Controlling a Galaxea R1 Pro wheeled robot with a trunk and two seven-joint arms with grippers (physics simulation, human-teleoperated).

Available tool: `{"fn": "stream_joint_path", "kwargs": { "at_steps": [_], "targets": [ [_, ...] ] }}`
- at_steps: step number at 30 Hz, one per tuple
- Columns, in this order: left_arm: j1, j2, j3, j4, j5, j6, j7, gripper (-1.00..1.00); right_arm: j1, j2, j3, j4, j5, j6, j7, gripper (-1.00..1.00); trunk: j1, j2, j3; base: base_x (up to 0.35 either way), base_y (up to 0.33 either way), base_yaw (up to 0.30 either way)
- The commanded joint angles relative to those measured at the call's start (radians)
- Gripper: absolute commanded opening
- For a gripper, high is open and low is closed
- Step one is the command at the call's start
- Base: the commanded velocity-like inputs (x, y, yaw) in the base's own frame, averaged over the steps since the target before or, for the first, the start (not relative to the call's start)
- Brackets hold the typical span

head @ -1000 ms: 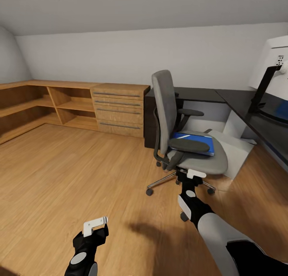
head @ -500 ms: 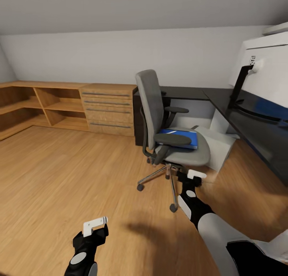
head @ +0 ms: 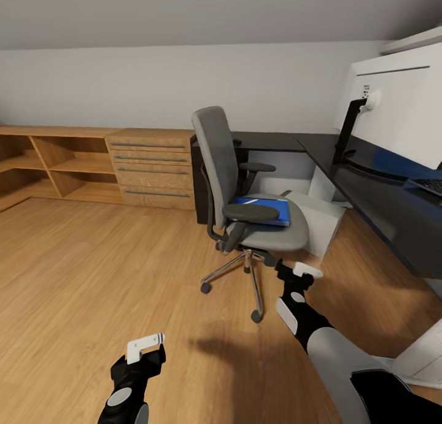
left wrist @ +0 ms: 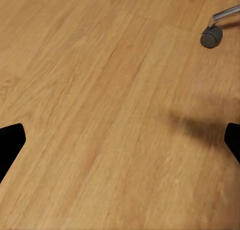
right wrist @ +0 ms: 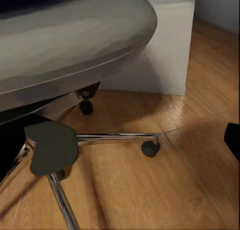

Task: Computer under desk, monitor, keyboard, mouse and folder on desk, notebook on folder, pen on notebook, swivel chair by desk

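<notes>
The grey swivel chair (head: 216, 160) stands on the wood floor in front of the black desk (head: 383, 210). The blue folder (head: 273, 210) lies flat on its seat, with a thin whitish streak on it that I cannot identify. The monitor (head: 402, 108) stands on the desk, white back toward me, and a corner of the keyboard (head: 430, 185) shows beside it. The light grey computer (head: 320, 219) sits under the desk. My right gripper (head: 298, 270) hangs open just below the seat's front edge, near the chrome base (right wrist: 107, 137). My left gripper (head: 145, 346) is open over bare floor. Mouse and notebook are out of view.
An oak drawer chest (head: 153, 167) and an oak shelf unit (head: 55, 166) line the back wall to the left. One chair castor (left wrist: 211, 36) shows in the left wrist view. The chair's star legs spread across the floor between me and the desk.
The whole view has swung to the right, so the chair and the oak units sit further left in the picture and the keyboard has come into view. My left gripper keeps its pose; the right one has shifted slightly to the right.
</notes>
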Motion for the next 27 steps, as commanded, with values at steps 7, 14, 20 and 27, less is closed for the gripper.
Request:
{"fn": "stream_joint_path", "kwargs": {
  "at_steps": [7, 14, 20, 27],
  "targets": [
    [0.000, 0.000, -0.001, -0.001, 0.009, 0.001, 0.008, 1.00, -0.001, -0.010, 0.003, 0.004, -0.012, -0.071, -0.061, 1.00, 0.000, 0.000, 0.005, 0.000, 0.027, -0.184],
    [0.000, 0.002, -0.001, -0.001, 0.009, 0.001, 0.008, 1.00, -0.001, -0.036, -0.003, 0.003, -0.104, -0.067, -0.057, 1.00, 0.000, 0.000, 0.011, 0.087, 0.262, -0.232],
    [0.000, 0.002, 0.000, -0.001, 0.009, 0.002, 0.008, 1.00, -0.001, -0.045, -0.003, 0.001, -0.134, -0.069, -0.056, 1.00, 0.000, 0.000, 0.012, 0.088, 0.106, -0.060],
    [0.000, 0.002, 0.000, -0.001, 0.009, 0.002, 0.008, 1.00, -0.001, -0.038, -0.002, 0.009, -0.132, -0.079, -0.062, 1.00, 0.000, 0.000, 0.012, 0.004, 0.005, -0.003]
  ]
}}
